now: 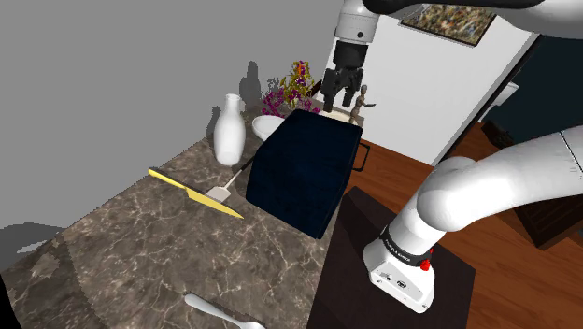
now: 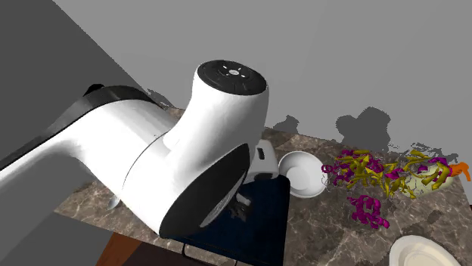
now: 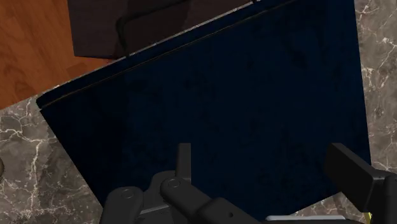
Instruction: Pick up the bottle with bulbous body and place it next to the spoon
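Item: white bottle (image 1: 229,133), bulbous body, narrow neck.
Location: marble tabletop (image 1: 140,252), near the wall, just beside the dark blue box (image 1: 304,173); well apart from the spoon (image 1: 217,312).
Attitude: upright, long axis vertical, mouth up.
Handling, judged: rigid, smooth, likely slippery and breakable; grasp at the neck above the bulge.
Gripper (image 1: 340,97): spread, empty, above the box.

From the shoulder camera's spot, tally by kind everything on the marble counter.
White bottle: 1
White bowl: 1
Spoon: 1
Yellow knife: 1
Spatula: 1
Dark blue box: 1
Flower bunch: 1
Brown figurine: 1
Cream dish: 1
Total: 9
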Available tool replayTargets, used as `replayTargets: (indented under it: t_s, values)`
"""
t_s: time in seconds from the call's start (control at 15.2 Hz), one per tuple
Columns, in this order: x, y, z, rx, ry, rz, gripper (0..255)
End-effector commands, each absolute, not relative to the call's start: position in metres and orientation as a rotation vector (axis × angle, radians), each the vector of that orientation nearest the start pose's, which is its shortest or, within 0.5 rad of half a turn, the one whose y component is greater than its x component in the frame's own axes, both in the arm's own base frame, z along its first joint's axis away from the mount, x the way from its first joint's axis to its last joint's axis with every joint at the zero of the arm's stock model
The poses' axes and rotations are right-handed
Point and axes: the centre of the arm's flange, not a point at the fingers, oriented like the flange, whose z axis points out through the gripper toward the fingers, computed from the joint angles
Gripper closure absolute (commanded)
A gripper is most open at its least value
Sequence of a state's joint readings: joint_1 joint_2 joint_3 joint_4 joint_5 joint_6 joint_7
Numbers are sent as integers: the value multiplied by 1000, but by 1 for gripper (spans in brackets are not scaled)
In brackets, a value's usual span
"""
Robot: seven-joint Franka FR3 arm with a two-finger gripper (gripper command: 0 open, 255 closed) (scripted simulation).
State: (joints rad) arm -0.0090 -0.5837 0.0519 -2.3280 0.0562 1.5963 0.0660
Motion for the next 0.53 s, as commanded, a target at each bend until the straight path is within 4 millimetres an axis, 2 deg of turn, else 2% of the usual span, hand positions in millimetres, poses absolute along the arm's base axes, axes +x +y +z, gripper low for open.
replayTargets:
  t_s: [0.0,0.46]
  values:
    - [383,33,532,-3113,67,238,0]
    - [470,65,512,-3117,84,258,0]
